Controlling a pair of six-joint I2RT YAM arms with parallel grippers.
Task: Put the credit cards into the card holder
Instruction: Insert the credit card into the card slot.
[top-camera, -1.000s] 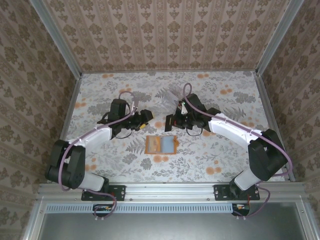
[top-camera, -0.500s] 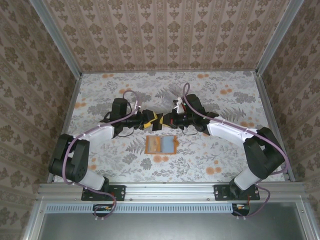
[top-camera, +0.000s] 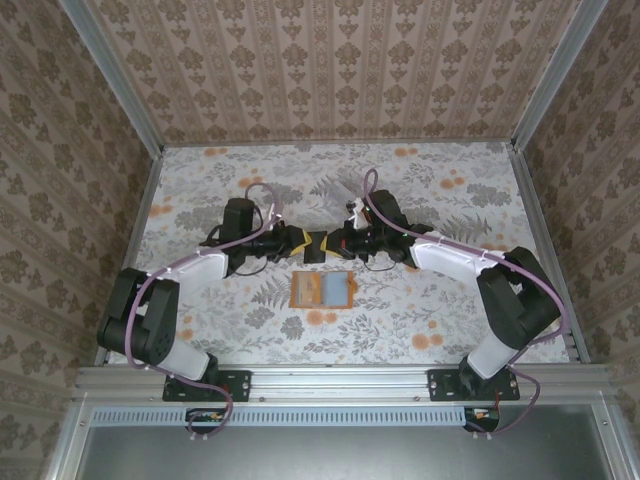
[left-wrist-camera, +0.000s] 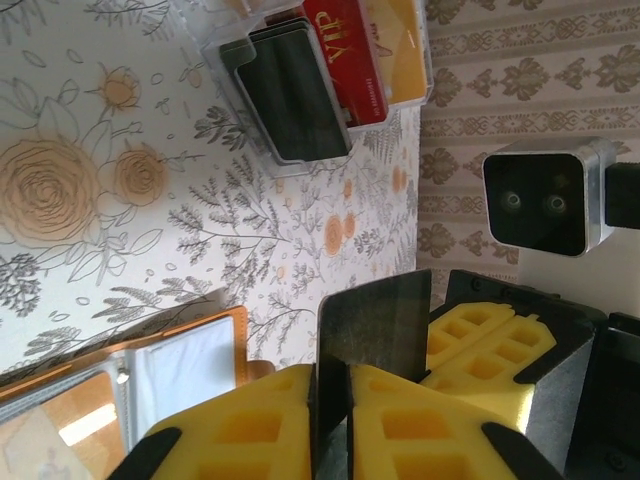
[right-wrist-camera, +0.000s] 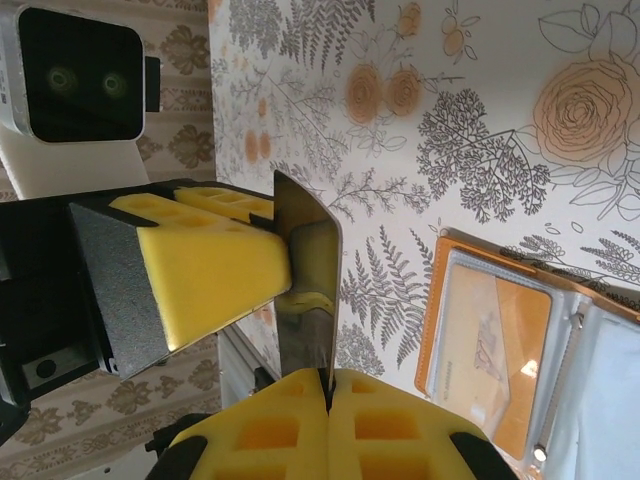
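Above the table's middle, a dark grey-black credit card (top-camera: 317, 246) hangs edge-up between both grippers. My left gripper (top-camera: 303, 241) is shut on one end of it; its yellow pads pinch the card (left-wrist-camera: 375, 320) in the left wrist view. My right gripper (top-camera: 334, 243) is shut on the other end, with the card (right-wrist-camera: 305, 265) standing up out of its pads. The orange-tan card holder (top-camera: 323, 289) lies open on the table just in front of the grippers, with a card in one clear pocket (right-wrist-camera: 495, 345). A red card (left-wrist-camera: 347, 55), a dark card (left-wrist-camera: 290, 100) and an orange-yellow card (left-wrist-camera: 405, 45) stand in a clear box.
The clear plastic box (left-wrist-camera: 235, 60) sits on the floral table beyond the grippers. The card holder (left-wrist-camera: 190, 350) lies below my left gripper (left-wrist-camera: 330, 385). Patterned walls and metal rails (top-camera: 140, 215) enclose the table.
My left gripper moved right to meet the right one and closed on the dark card. My right gripper shifted slightly left while still holding the card.
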